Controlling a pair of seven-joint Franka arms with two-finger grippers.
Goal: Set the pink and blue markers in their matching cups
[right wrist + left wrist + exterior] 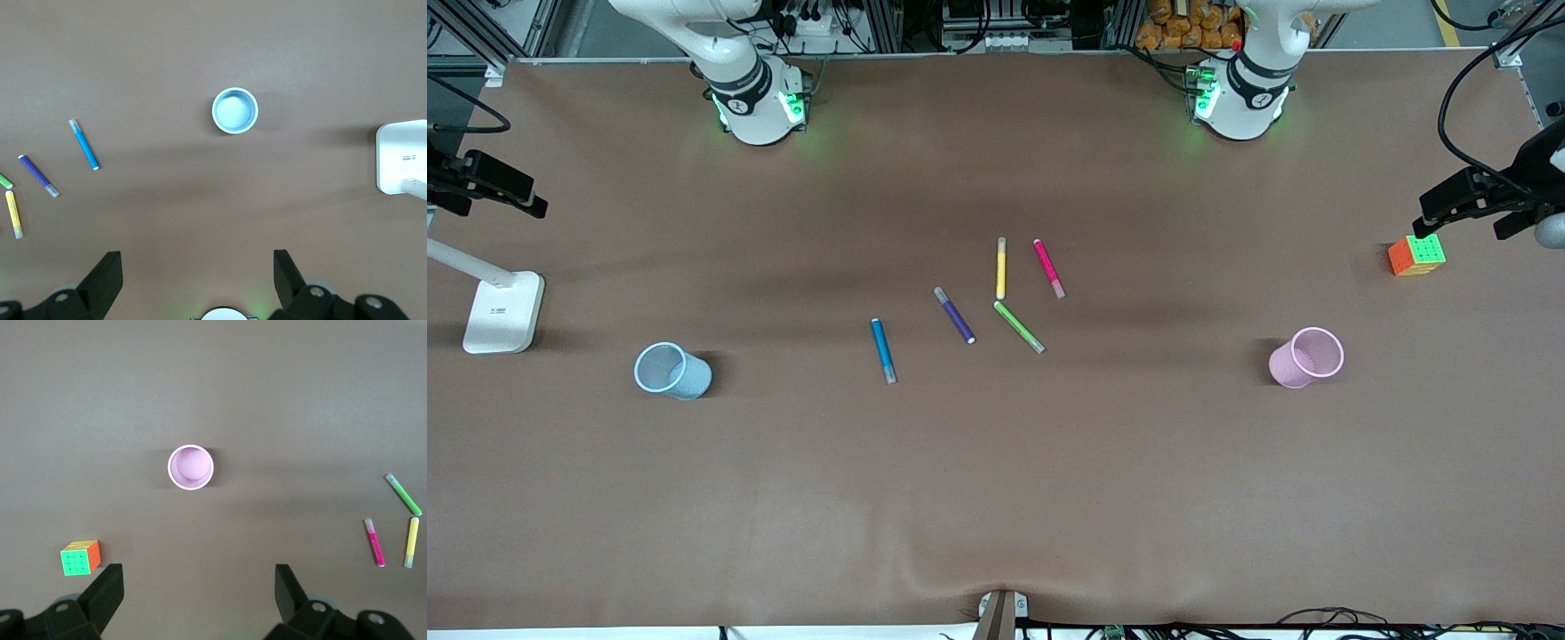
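Front view: nothing is done yet. My pink marker point(1048, 268) and blue marker point(883, 350) lie flat on the counter point(996, 498) among the yellow pen point(1001, 268), green pen point(1019, 326) and purple pen point(954, 315). My blue cup point(671, 370) stands empty toward the right arm's end, my pink cup point(1305, 357) empty toward the left arm's end. My left gripper point(199, 587) hangs over the pink cup, my right gripper point(197, 270) over the blue cup; both pairs of jaws are released, holding nothing. Both markers remain to be picked up and dropped in.
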